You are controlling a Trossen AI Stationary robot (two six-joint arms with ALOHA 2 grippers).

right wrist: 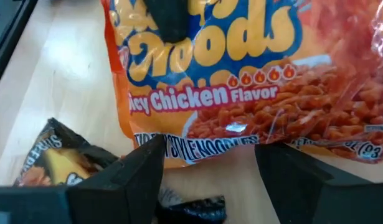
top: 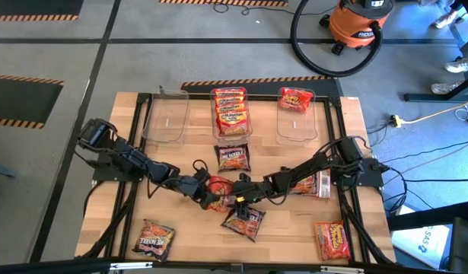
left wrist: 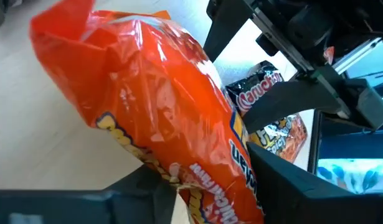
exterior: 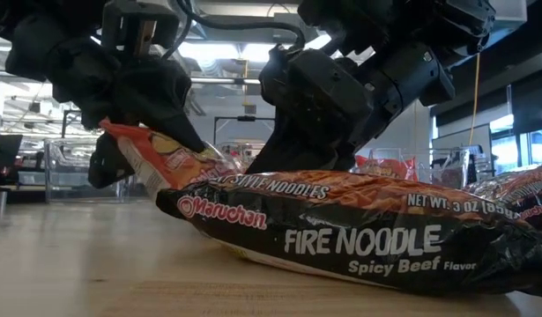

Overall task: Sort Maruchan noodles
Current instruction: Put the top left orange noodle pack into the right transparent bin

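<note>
- High view: left pincer (top: 208, 194) closes on the orange Spicy Chicken packet (top: 218, 188), at tabletop (top: 294, 228) centre, six o'clock from the middle tub (top: 231, 114).
- Right pincer (top: 241, 199) stands open and empty at its three o'clock.
- Best to clamp the crimped end firmly before lifting; glossy film slips.
- Low view reads "Maruchan FIRE NOODLE Spicy Beef Flavor" on the dark packet (exterior: 359, 233).

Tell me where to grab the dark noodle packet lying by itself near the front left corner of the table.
By a crimped short end of the dark packet, coming straight down from above. It lies flat on the table, so its broad face offers no pinch, while the thin seal probably does. The nearer left gripper is busy, shut on an orange packet.
</note>
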